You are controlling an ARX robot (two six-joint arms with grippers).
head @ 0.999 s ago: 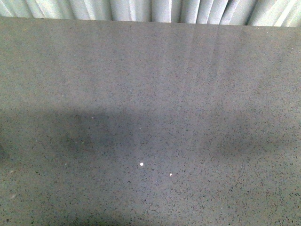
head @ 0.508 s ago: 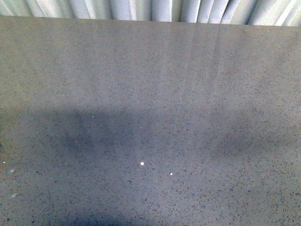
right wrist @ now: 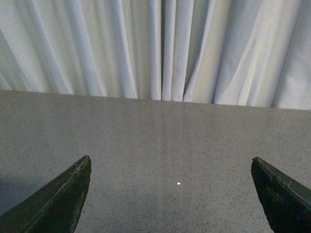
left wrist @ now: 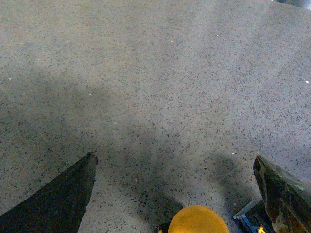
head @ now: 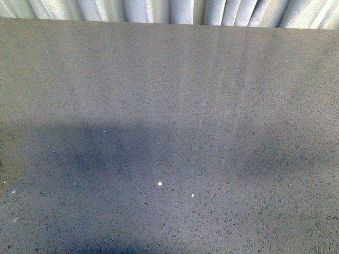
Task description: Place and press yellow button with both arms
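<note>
From the front, a grey speckled tabletop (head: 169,79) fills nearly the whole view, with a pale pleated curtain (head: 159,10) hanging along its far edge. Two tiny white specks (head: 160,184) lie on the near middle of the surface, and a broad soft shadow (head: 106,153) crosses it on the left half; neither arm shows in this view. The left wrist camera looks down past the left end effector (left wrist: 175,156), whose two dark fingers (left wrist: 58,199) are spread wide apart with bare tabletop between their tips. The yellow button (left wrist: 198,221) sits between those fingers at the very edge of the picture, close to the camera; only its round yellow cap and a sliver of its dark body show, and it touches neither finger, so the end effector has hold of nothing. A blue-grey corner piece (left wrist: 249,216) shows just beside one finger, too cut off to tell what it is. The right wrist camera looks level across the tabletop toward the curtain; the right end effector (right wrist: 171,159) is likewise spread wide, its dark fingers (right wrist: 53,199) well apart and nothing between them but bare surface and one white speck.
</note>
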